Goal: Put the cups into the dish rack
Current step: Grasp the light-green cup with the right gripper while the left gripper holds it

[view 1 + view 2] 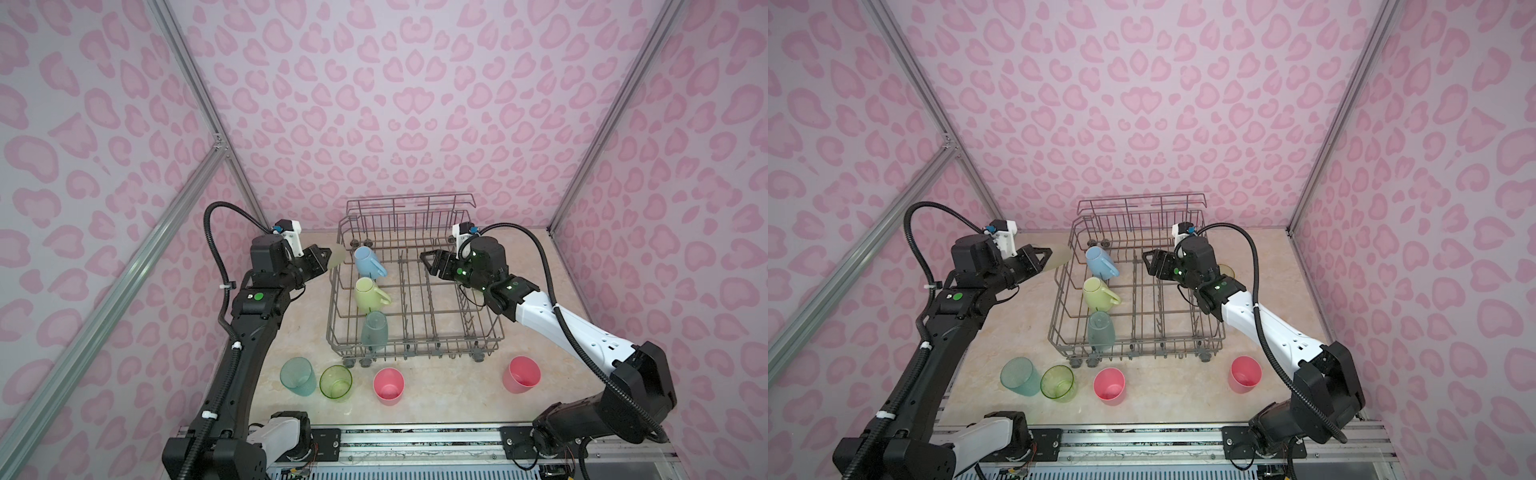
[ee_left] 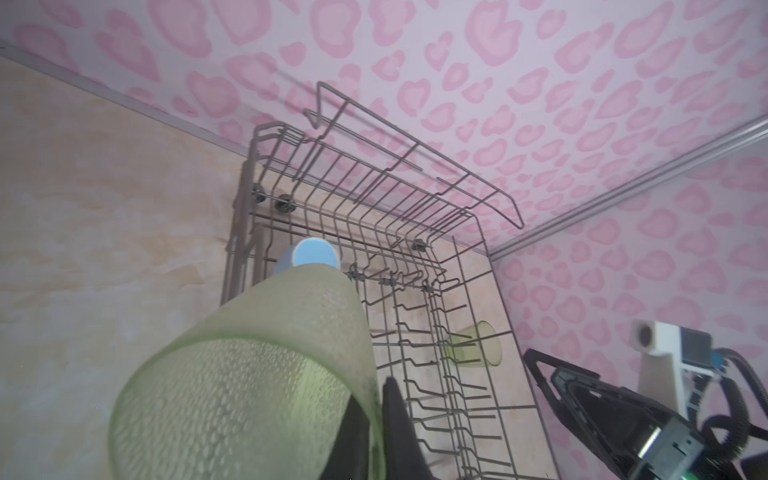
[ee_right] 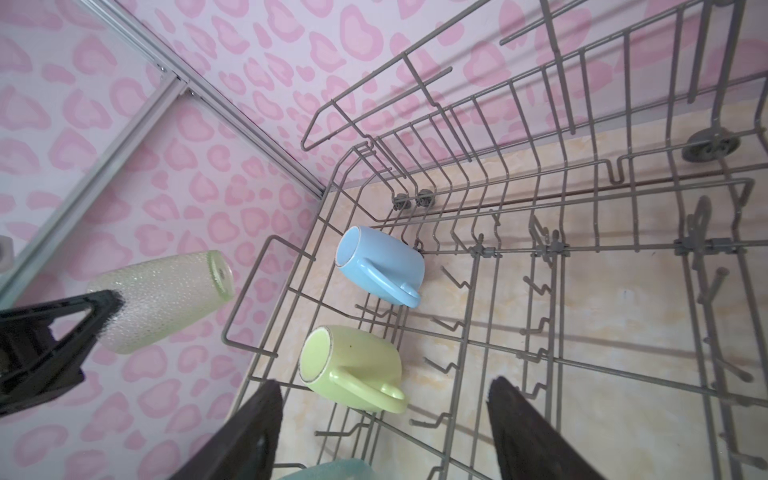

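Left gripper [image 1: 323,260] is clamped on a frosted textured cup [image 1: 337,255], pinching its wall at the mouth end; the cup is held on its side in the air, just outside the left wall of the dish rack [image 1: 415,347] near the rack's back-left corner, with its base turned toward the rack (right wrist view, cup [image 3: 162,299]). Right gripper [image 1: 428,262] hangs inside the rack over its right half, jaws spread wide and holding nothing. Three cups are in a row along the rack's left side: a light-blue mug [image 1: 369,262] nearest the back rail, a pale-yellow mug [image 1: 370,294] in the middle and a translucent teal cup [image 1: 374,330] nearest the front wall; both mugs are upside down. On the marbled tabletop [image 1: 449,399] in front of the rack, four cups stand mouth up: a second teal cup [image 1: 297,376] touching or just beside a lime-green cup [image 1: 336,382], a pink tumbler [image 1: 388,385] and, well apart beyond the rack's front-right corner, another pink tumbler [image 1: 521,374]. A second lime-green cup [image 1: 1226,271] sits just outside the rack's right wall, mostly hidden by the right arm
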